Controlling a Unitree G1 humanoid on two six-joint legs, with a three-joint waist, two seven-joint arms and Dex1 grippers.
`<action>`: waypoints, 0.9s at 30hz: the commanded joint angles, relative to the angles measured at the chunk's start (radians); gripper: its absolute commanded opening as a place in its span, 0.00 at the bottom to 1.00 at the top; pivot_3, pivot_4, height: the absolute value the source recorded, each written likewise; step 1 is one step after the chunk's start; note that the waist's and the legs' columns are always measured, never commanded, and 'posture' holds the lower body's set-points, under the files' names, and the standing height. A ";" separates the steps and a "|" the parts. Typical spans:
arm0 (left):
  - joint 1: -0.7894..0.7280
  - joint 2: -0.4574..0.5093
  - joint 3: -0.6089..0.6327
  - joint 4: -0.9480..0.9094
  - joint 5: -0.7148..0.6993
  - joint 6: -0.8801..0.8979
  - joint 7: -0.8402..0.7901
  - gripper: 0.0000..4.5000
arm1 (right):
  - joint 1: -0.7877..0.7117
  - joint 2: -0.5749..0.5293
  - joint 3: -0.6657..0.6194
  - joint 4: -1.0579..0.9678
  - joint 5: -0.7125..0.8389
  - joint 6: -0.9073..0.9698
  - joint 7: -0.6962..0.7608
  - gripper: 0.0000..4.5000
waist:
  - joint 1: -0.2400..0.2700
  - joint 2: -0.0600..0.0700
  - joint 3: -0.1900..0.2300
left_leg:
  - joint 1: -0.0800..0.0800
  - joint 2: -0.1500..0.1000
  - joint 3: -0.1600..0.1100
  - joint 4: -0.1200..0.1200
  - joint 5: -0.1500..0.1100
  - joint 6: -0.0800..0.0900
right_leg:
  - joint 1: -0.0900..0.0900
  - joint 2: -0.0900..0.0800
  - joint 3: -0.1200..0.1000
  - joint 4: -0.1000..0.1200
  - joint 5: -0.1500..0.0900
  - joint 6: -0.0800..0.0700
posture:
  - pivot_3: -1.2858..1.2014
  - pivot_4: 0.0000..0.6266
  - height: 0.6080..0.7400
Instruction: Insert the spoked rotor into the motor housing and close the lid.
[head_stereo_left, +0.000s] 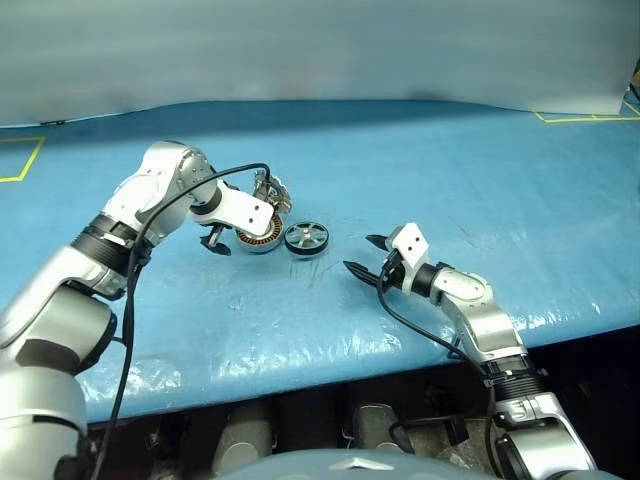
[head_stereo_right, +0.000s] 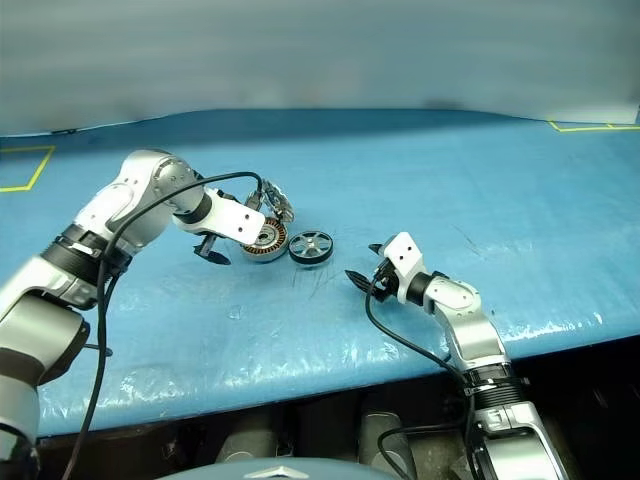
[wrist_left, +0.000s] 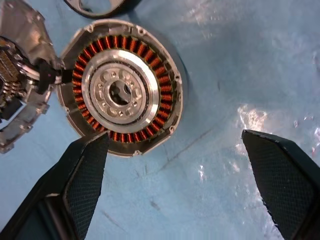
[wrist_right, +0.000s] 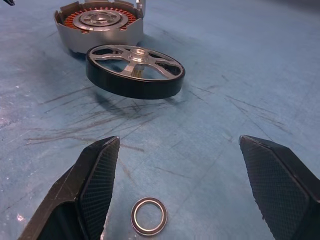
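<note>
Wide blue plastic-covered table (head_stereo_left: 420, 170) under both arms. Left gripper (wrist_left: 175, 185) spread wide and empty, pointing down; directly below and just ahead of its fingers, the round squat grey metal motor housing (wrist_left: 125, 95) with copper-brown windings ringing a silver centre. Hinged silver-grey metal lid (wrist_left: 22, 75) swung open at the housing's back edge. Right gripper (wrist_right: 177, 185) also spread wide and empty, held low and nearly level; ahead of it, apart from its fingertips, the small dark grey spoked rotor (wrist_right: 135, 70), tilted, one edge seemingly propped against the housing. Small silver washer-like ring (wrist_right: 149, 216) flat on the table between the right fingers.

Risks, as judged: tilted rotor knocked flat or slid away by a low pinch; washer nudged; rotor seated crooked over the windings, blocking the lid.

Hard to make out: rotor's actual contact with the housing; lid partly cut off and hidden behind the left arm.
</note>
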 joint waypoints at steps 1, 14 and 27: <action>-0.041 -0.037 -0.003 0.061 0.048 -0.038 0.019 1.00 | -0.022 -0.016 -0.013 -0.045 0.005 0.003 0.006 0.89 | 0.000 0.000 0.000 | 0.000 0.000 0.000 0.000 0.000 0.000 | 0.000 0.000 0.000 0.000 0.000 0.000 | 0.52 0.24 1.00; -0.028 -0.151 -0.012 0.229 0.114 -0.087 0.045 1.00 | 0.001 -0.020 -0.004 -0.088 0.003 0.023 -0.001 0.89 | 0.000 0.000 0.000 | -0.001 0.000 0.000 0.003 -0.001 0.002 | 0.000 0.000 0.001 0.001 0.001 0.001 | 0.52 0.24 1.00; 0.011 -0.214 -0.023 0.322 0.156 -0.106 0.090 0.59 | 0.006 -0.021 -0.001 -0.108 0.000 0.032 -0.015 0.91 | -0.001 0.000 -0.001 | 0.001 0.000 0.002 0.006 -0.002 0.004 | 0.001 0.000 0.004 0.002 0.001 0.001 | 0.52 0.24 1.00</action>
